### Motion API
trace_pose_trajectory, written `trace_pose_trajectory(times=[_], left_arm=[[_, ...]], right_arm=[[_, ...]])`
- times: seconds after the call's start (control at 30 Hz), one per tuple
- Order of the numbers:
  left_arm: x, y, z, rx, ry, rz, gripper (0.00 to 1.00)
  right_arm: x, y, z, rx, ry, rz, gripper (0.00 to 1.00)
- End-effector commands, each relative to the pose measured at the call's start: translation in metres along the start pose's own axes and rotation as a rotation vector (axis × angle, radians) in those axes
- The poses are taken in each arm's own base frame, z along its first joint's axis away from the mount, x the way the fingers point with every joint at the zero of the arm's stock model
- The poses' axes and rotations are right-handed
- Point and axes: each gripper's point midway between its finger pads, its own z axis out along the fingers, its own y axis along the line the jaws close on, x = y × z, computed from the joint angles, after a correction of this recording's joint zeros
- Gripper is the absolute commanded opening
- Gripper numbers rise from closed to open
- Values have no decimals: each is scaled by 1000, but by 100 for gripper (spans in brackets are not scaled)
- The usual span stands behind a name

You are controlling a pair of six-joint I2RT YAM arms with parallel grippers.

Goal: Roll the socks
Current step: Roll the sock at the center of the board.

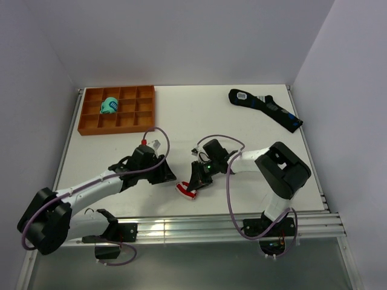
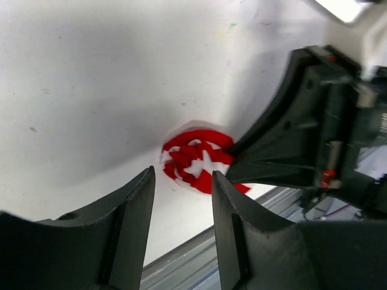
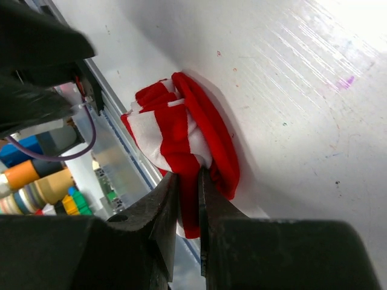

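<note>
The red and white striped socks lie bunched in a roll near the table's front edge, also seen as the socks and the socks in the wrist views. My right gripper is shut on a fold of the socks, fabric pinched between its fingers. The right gripper sits just right of the roll. My left gripper stands open a short way from the socks, nothing between its fingers. In the top view the left gripper is just left of the roll.
An orange compartment tray at the back left holds a teal sock bundle. A long black sock with blue patches lies at the back right. The aluminium rail runs along the table's front edge close to the socks.
</note>
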Motion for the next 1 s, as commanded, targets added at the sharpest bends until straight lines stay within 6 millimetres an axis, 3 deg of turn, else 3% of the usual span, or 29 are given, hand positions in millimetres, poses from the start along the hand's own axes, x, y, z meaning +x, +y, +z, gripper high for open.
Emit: trace_pose_trajectory(times=[0.0,0.13,0.37,0.4,0.47,0.97], left_arm=[[-12,-18,-8,95,-85,-25,48],[0,-20,-16,130,-91,-63,49],[24,-7,-12,128,-82,-143,55],[23,-7,-12,147,-103,-153,57],[23,-9,-11,162,-113,-190,70],[37,-10,5,134,-127,-282,68]], right_arm=[[33,-47,1,184,90,160,12],[33,-48,3,183,79,191,12],[28,-47,8,173,61,234,12],[28,-46,8,172,59,252,12],[29,-47,8,175,56,265,12],[30,-45,17,115,24,411,12]])
